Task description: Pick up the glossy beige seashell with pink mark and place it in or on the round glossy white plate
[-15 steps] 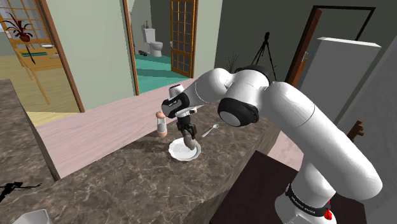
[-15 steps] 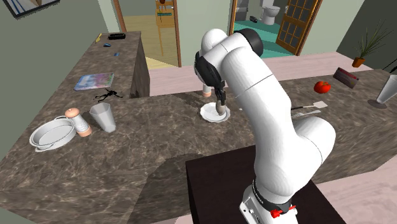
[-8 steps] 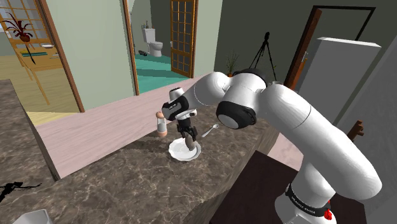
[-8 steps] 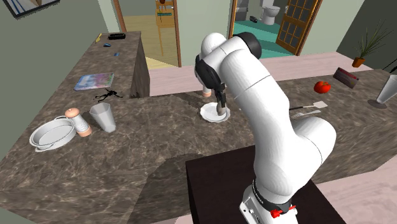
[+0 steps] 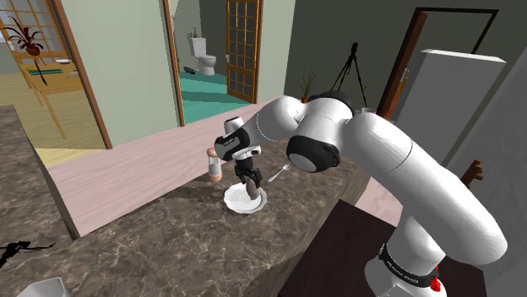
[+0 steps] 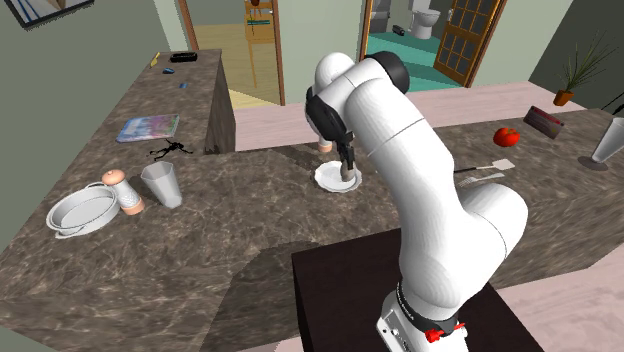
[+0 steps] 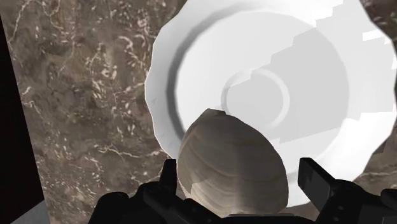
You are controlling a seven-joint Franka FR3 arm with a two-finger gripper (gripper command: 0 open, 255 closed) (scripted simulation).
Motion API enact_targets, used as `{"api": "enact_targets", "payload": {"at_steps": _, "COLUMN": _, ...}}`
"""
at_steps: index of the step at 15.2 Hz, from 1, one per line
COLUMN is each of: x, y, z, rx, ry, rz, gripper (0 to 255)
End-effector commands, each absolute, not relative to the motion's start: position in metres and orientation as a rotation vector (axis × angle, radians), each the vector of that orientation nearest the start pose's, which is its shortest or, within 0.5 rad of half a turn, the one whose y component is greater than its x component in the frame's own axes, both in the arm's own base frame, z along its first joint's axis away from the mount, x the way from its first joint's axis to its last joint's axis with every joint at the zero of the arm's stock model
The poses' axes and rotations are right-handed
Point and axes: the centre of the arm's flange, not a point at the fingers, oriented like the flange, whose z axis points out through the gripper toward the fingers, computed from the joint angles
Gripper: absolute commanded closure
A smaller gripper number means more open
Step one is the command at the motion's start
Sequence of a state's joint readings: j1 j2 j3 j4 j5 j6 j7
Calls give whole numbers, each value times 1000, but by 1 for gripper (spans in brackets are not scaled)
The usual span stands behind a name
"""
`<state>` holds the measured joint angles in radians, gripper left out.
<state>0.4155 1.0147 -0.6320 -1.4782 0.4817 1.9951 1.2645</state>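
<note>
Since a second ago the gripper [image 5: 252, 180] has come down a little toward the plate [image 5: 237, 203]; everything on the counter sits where it did. We're looking at the beige ribbed seashell [image 7: 230, 167] first. In the wrist view it sits between the two black fingers [image 7: 315, 179], over the near rim of the round white plate [image 7: 318, 70]. One finger is right against the shell, while the other sits close on its other side, so we'd call the hand closed on the shell and holding it. We can't tell whether the shell is actually resting on the rim or just hanging in front of it. No pink mark shows from this side.

In the second exterior view the gripper [image 6: 347, 172] points down over the plate [image 6: 327, 179], on the brown marble countertop [image 6: 250, 230]. Just beside the plate in the shoulder view stands a small shaker [image 5: 214, 164], with a spoon [image 5: 279, 173] near it on the other side. Further along the counter we see a glass tumbler [image 6: 162, 184], a round metal pan [image 6: 80, 210] and a red tomato [image 6: 506, 137].
</note>
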Motion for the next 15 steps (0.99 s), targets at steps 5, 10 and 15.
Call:
{"api": "enact_targets", "payload": {"at_steps": 5, "x": 681, "y": -56, "z": 143, "rx": -2383, "ry": 2421, "rz": 235, "gripper": 0}}
{"api": "enact_targets", "payload": {"at_steps": 10, "x": 688, "y": -54, "z": 166, "rx": -2383, "ry": 2421, "rz": 235, "gripper": 0}}
{"api": "enact_targets", "payload": {"at_steps": 15, "x": 688, "y": -54, "z": 166, "rx": -2383, "ry": 2421, "rz": 235, "gripper": 0}}
